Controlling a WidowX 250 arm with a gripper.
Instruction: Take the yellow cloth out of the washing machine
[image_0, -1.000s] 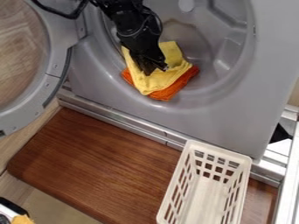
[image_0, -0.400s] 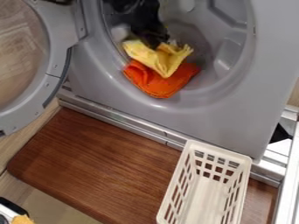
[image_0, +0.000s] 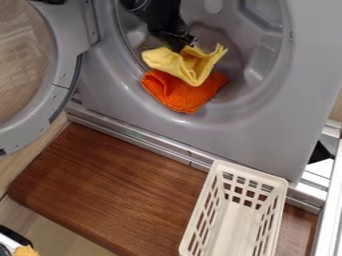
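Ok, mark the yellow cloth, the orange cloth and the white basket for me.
Yellow cloth (image_0: 175, 61): camera view, on its folded upper side.
Orange cloth (image_0: 179, 95): camera view, on its lower middle.
White basket (image_0: 261, 176): camera view, on its top rim.

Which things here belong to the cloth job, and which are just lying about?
For the job:
- yellow cloth, at the gripper
- washing machine, door open

Lying about:
- orange cloth, beneath the yellow one
- white basket, perhaps a later drop spot
- brown board
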